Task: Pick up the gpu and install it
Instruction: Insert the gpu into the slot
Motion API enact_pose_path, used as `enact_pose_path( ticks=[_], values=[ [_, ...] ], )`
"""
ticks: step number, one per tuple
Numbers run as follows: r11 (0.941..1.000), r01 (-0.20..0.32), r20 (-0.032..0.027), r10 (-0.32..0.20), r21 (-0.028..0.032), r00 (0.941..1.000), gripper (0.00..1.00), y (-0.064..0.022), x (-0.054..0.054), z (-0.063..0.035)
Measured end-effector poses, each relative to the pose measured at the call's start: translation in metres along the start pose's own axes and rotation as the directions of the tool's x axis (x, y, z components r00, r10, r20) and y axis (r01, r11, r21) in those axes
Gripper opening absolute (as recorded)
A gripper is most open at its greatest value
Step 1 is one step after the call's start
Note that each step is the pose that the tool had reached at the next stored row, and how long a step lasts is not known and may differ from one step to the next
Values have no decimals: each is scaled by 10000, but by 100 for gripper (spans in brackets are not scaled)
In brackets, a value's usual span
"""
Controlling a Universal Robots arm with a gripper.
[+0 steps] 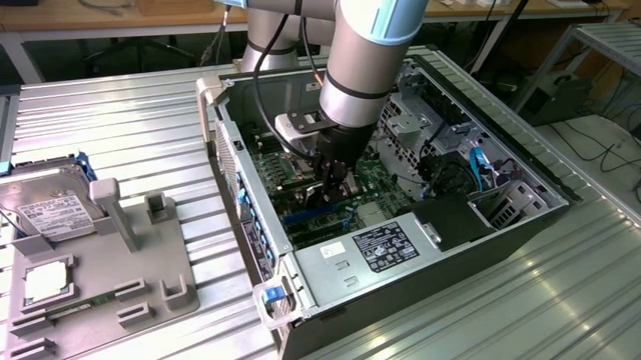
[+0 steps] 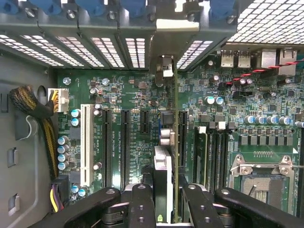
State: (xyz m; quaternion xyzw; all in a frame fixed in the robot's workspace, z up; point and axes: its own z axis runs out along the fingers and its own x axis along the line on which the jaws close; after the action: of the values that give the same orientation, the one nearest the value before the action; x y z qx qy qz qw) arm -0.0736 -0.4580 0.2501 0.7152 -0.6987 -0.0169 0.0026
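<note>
An open computer case (image 1: 521, 225) lies on a ribbed metal table (image 1: 110, 127) at the centre of the exterior view, its green motherboard (image 1: 376, 180) exposed. At the left edge a grey holder tray (image 1: 150, 247) carries a silver hard drive (image 1: 45, 202); a green memory stick (image 1: 75, 306) lies in the lower left corner. A wooden bench (image 1: 110, 16) runs along the top

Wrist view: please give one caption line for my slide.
End effector holding the gpu edge-on above the green motherboard inside the open computer case.
</note>
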Motion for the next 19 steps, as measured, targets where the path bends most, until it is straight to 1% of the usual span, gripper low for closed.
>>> enact_pose_path(
  ticks=[12,13,15,17,19],
  values=[
    [10000,-1,2,1,1,10000,28,11,-17,2],
    [10000,-1,2,1,1,10000,28,38,-18,3],
    [10000,-1,2,1,1,10000,28,61,-19,5],
    [10000,-1,2,1,0,10000,28,34,-19,5],
    [10000,-57,4,57,2,10000,28,81,-22,7]
  ],
)
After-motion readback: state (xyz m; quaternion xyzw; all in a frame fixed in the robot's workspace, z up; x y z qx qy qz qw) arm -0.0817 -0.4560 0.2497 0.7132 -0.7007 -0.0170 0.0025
